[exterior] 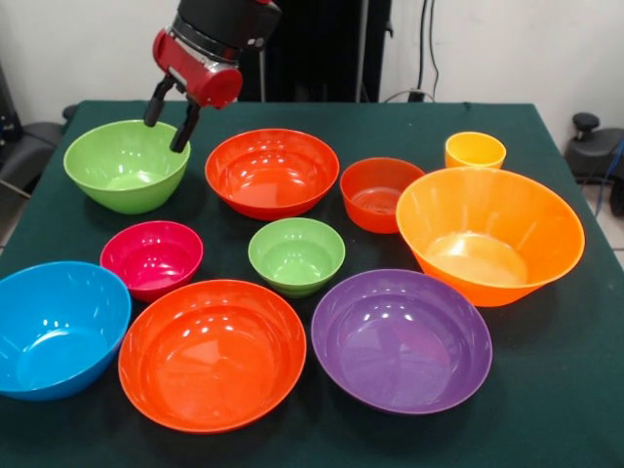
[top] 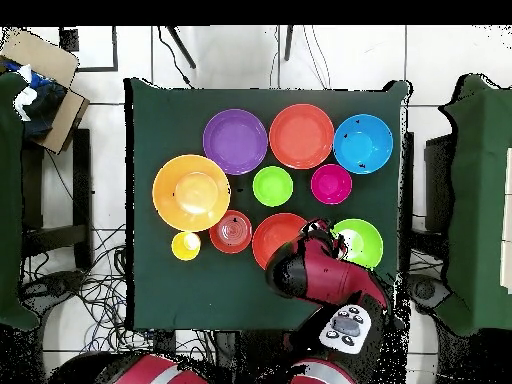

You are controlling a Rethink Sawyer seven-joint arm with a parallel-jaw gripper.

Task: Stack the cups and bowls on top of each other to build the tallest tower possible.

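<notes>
My gripper (exterior: 166, 125) is open and empty. It hangs over the far right rim of the large lime green bowl (exterior: 127, 164), with one finger near that rim. Every bowl stands alone on the green table, and none sits inside another. A wide red-orange bowl (exterior: 271, 172) is next to the green one. The small red-orange bowl (exterior: 380, 193), the yellow cup (exterior: 475, 150) and the large orange bowl (exterior: 489, 234) stand to the right. In the overhead view my arm (top: 320, 272) covers part of the large green bowl (top: 365, 240) and the red-orange bowl (top: 272, 238).
Nearer the front stand a magenta bowl (exterior: 151, 257), a small lime green bowl (exterior: 296, 254), a blue bowl (exterior: 58, 327), a second wide red-orange bowl (exterior: 212, 353) and a purple bowl (exterior: 401, 339). Bare cloth (exterior: 575, 370) shows at the front right corner.
</notes>
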